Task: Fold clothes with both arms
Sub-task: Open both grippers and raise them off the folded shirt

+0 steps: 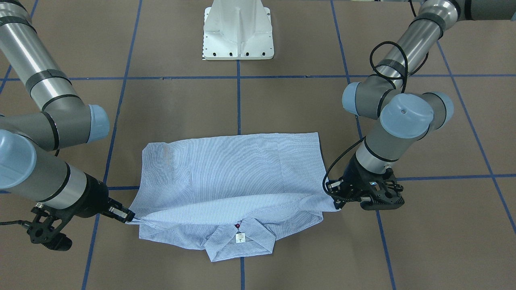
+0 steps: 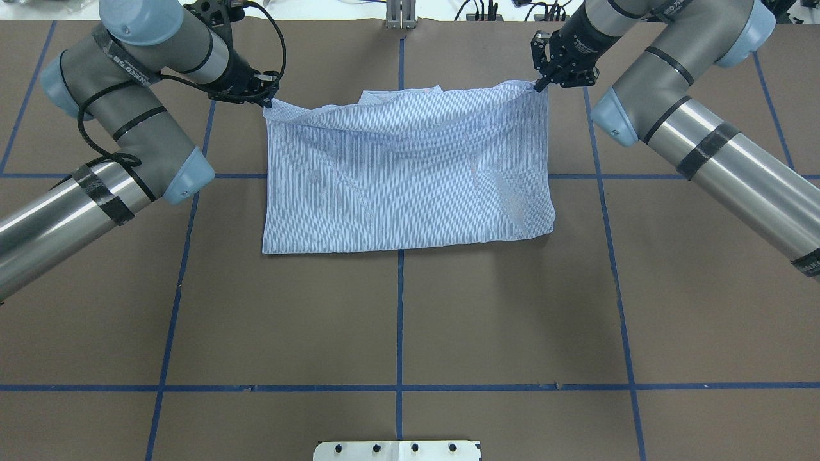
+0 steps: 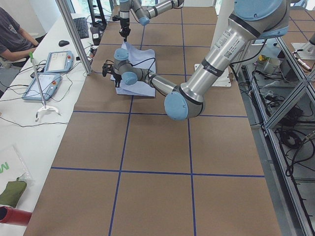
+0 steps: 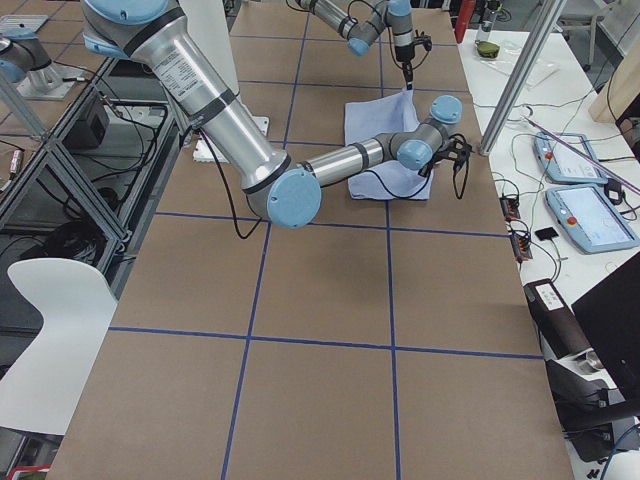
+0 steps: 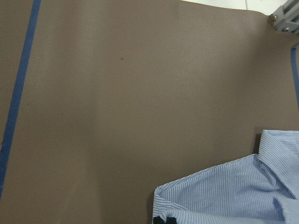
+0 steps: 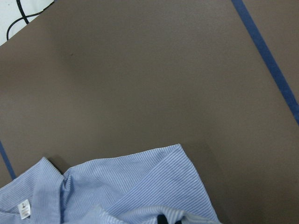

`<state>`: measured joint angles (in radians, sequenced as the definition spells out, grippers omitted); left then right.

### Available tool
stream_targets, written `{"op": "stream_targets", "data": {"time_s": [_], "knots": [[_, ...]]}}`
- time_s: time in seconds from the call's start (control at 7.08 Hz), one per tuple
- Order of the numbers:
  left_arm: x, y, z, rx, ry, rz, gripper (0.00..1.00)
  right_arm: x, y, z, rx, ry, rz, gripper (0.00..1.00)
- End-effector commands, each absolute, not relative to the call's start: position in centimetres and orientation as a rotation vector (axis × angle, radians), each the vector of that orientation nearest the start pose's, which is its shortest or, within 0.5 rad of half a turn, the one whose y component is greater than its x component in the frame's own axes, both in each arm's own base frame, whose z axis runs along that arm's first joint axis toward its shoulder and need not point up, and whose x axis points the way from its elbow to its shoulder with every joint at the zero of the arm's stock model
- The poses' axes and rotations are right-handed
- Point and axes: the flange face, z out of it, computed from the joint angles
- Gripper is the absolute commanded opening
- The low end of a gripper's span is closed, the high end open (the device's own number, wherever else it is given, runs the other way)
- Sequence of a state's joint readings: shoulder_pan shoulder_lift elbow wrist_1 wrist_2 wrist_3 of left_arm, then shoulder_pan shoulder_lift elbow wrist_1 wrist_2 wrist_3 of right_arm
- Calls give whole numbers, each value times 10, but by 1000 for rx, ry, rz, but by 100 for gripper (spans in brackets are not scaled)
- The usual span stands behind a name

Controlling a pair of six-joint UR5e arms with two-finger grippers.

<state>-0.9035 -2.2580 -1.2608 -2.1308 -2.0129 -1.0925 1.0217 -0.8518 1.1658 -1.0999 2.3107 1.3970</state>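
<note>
Shirt [image 1: 234, 169] corners are pinched in both sets of fingers [image 1: 119, 213] — left gripper [image 1: 338, 196] and right gripper [image 1: 128, 218] each clamped on one end of the raised edge. Between them the cloth sags: light, limp, best held at doubled hems, I judge. Its long axis runs finger pair to finger pair; the collar [image 1: 240, 241] points away from the robot, just beyond that line, flat on the table [image 1: 282, 104].

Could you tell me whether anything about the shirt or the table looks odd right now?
Nothing looks spilled or torn. The one oddity is a faint brownish patch on the shirt, near its corner on the robot's right; stain or table showing through, I cannot tell.
</note>
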Motion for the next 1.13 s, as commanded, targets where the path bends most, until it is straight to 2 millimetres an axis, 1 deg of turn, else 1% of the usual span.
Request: {"op": "stream_targets", "data": {"time_s": [0.0,0.42,0.57,0.71,0.85,0.99], "knots": [[403,-659,321,270,968,-182,0,-352,-693,358,-171,-1002,477,0],[404,-659,314,281,984,-183,0,-354,-693,350,-165,-1012,469,0],[404,-659,314,284,983,-180,72,-355,-693,348,-163,-1013,467,53],[403,-658,316,293,987,-174,99,-358,-692,349,-151,-1005,471,100],[389,-665,320,308,985,-182,99,-356,-693,352,-149,-1003,468,100],[382,-664,325,310,983,-185,99,-355,-691,351,-148,-1009,456,100]]}}
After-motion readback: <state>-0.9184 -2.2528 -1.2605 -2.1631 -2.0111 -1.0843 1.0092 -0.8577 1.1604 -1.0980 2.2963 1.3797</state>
